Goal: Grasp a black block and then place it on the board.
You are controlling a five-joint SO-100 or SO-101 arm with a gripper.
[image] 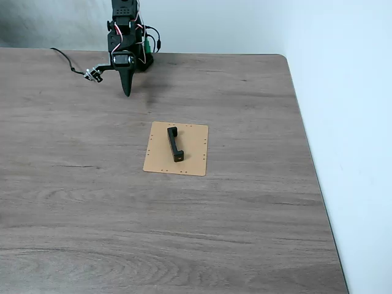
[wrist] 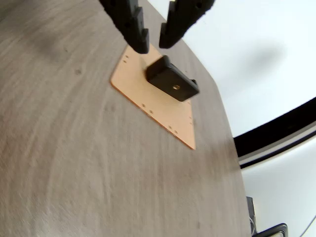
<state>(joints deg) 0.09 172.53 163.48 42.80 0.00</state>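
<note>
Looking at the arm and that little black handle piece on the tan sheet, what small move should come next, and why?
Probably none beyond settling the arm at rest. The small slim black block already lies flat on the thin tan rectangular board, inside its edges. In the fixed view the two-finger gripper hangs far back near the arm's base, away from both. In the wrist view its jaws stand slightly apart, holding nothing, so the placing looks done.

Black block flat on tan board

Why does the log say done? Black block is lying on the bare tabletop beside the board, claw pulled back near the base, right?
Not quite: the black block lies on the board, not beside it, as the fixed view shows. The claw is indeed back near the base, holding nothing.
</note>
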